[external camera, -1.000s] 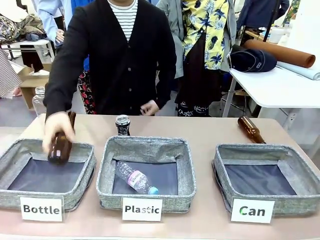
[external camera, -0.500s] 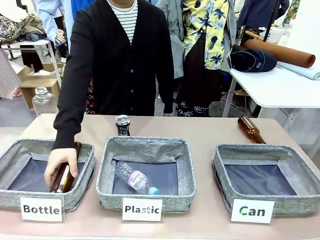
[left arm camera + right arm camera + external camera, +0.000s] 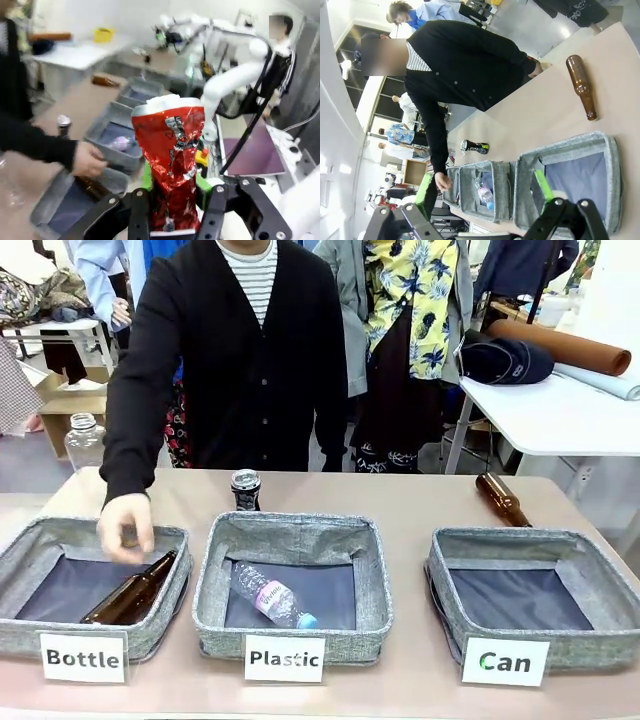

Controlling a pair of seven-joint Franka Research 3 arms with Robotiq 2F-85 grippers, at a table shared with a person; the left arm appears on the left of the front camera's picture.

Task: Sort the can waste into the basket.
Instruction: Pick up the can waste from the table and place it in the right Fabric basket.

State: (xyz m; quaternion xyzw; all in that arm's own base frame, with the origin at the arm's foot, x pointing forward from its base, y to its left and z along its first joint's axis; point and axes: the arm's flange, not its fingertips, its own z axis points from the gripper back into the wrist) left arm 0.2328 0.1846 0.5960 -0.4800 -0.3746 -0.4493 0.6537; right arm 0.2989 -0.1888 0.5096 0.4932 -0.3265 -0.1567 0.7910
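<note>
- The left gripper [image 3: 172,181] is clamped on one crushed red can [image 3: 170,145], a green pad on each side. The can is held upright in the air, well apart from the basket [image 3: 145,90], which is the farthest of the three bins in the row.
- The right gripper [image 3: 485,190] is spread wide with nothing between its fingers, and the basket lies just beyond them.
- The second can, a black can [image 3: 245,490], stands upright on the table [image 3: 400,500], left of the basket and farther back.
- Three bins stand in a row: the basket labelled "Can" at the right end, the Plastic bin [image 3: 290,530] just left of it, and the Bottle bin [image 3: 30,540] beyond that.
- There are two brown bottles. One brown bottle [image 3: 500,498] lies just behind the basket's far rim, and the other bottle [image 3: 130,595] lies in the Bottle bin.
- There are two clear bottles. One clear bottle [image 3: 272,598] lies in the Plastic bin, and a second clear bottle [image 3: 84,440] stands by the far left corner, farthest from the basket.
- One hand [image 3: 125,525] of the person hovers over the Bottle bin.
</note>
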